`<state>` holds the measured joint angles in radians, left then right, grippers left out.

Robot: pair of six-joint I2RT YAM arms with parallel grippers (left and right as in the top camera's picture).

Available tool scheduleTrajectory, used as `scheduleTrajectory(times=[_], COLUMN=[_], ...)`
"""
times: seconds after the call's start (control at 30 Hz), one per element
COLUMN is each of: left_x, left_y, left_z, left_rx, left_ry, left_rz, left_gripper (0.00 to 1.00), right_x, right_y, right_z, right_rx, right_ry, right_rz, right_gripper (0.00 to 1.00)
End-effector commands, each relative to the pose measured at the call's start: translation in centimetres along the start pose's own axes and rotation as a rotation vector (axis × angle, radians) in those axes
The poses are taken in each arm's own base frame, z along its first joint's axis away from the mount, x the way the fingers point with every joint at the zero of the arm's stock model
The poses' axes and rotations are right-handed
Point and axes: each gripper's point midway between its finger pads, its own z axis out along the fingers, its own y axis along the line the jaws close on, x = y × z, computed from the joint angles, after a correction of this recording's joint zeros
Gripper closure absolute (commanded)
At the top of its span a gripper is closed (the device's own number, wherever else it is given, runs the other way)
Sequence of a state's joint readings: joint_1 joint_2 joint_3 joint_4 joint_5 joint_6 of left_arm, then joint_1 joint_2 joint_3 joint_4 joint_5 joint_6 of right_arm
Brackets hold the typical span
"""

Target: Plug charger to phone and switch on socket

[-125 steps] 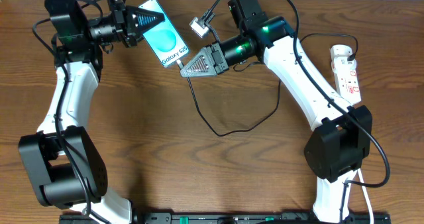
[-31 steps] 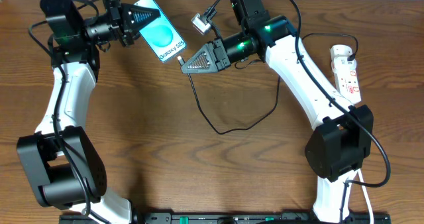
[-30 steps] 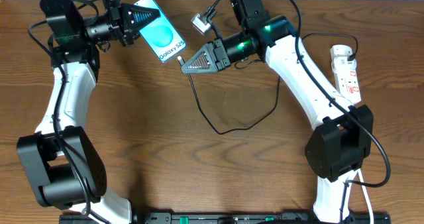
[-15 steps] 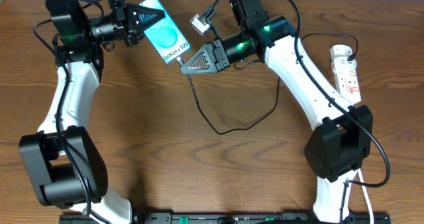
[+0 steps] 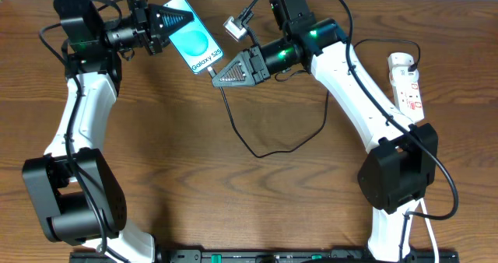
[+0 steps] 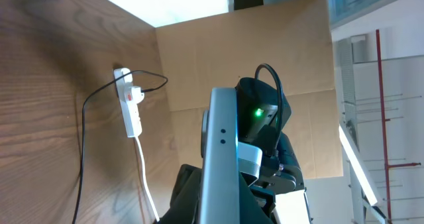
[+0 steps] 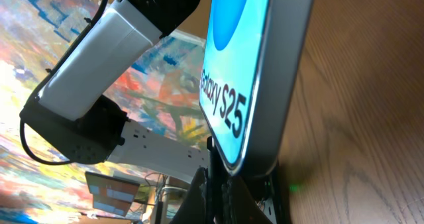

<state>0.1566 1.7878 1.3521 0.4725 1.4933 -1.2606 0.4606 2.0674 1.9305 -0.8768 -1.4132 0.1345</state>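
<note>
The phone [image 5: 196, 47], its cyan-and-white "Galaxy S25" screen facing up, is held above the table at the back left, tilted. My left gripper [image 5: 187, 19] is shut on its upper end. In the left wrist view the phone [image 6: 222, 151] shows edge-on as a grey bar between the jaws of that gripper [image 6: 222, 211]. My right gripper [image 5: 215, 78] is shut on the charger's connector tip [image 7: 215, 164], which meets the bottom edge of the phone [image 7: 238, 85]. Whether the tip is seated I cannot tell. The charger's black cable [image 5: 257, 152] loops over the table to the socket [image 5: 408, 80].
The white socket strip [image 6: 129, 108] lies along the right edge with its white cord [image 6: 144, 177] trailing toward the front. The slack cable loop crosses the table's middle. A cardboard wall [image 6: 218, 58] stands beyond the table's right edge.
Over the last second my left gripper has shifted the phone slightly right, closer to the right gripper's connector. The right arm has stayed put.
</note>
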Motion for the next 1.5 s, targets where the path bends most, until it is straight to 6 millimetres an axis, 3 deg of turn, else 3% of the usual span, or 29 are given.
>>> scheduleTrajectory(times=[0.0,1.47], left_x=[0.19,0.77], left_y=[-0.94,-1.34], left_z=[-0.07,-0.1], left_rx=[0.007,0.018], left_ry=[0.011,0.047], left_rz=[0.018,0.047], left_gripper=[0.93,0.93], right_x=[0.02,-0.4], right_y=[0.46,0.09], right_z=[0.18,-0.81], right_rx=[-0.012,0.001], right_ry=[0.004,-0.017], right_rz=[-0.002,-0.004], right_gripper=[0.99,0.99])
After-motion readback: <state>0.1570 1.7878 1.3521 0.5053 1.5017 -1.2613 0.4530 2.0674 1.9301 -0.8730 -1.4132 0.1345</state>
